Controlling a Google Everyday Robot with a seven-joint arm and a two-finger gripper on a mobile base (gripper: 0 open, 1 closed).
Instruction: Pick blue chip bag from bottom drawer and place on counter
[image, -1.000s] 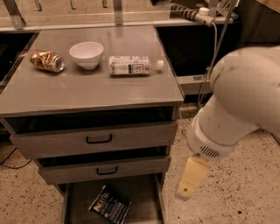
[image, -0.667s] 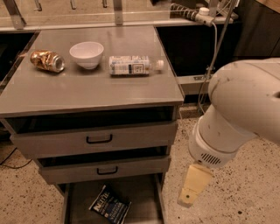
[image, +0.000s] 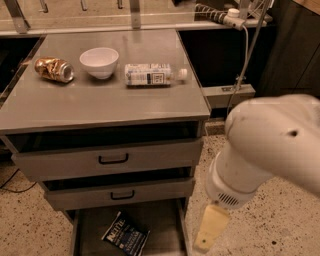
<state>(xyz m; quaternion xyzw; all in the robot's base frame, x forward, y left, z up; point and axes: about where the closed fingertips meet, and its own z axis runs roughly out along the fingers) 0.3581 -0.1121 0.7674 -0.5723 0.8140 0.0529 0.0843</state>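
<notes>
The blue chip bag lies flat on the floor of the open bottom drawer, toward its left front, with its white lettering facing up. My gripper hangs from the large white arm at the lower right, just outside the drawer's right side wall and about level with the bag. It is to the right of the bag and does not touch it. The grey counter is the cabinet's top, well above the gripper.
On the counter lie a crushed gold can, a white bowl and a water bottle on its side. The two upper drawers with black handles stand slightly open. Speckled floor lies to the right, and a cable hangs behind.
The arm has dropped lower in the view and the gripper has moved down and slightly left, closer to the bottom drawer's right edge. The bag and the counter items have not moved.
</notes>
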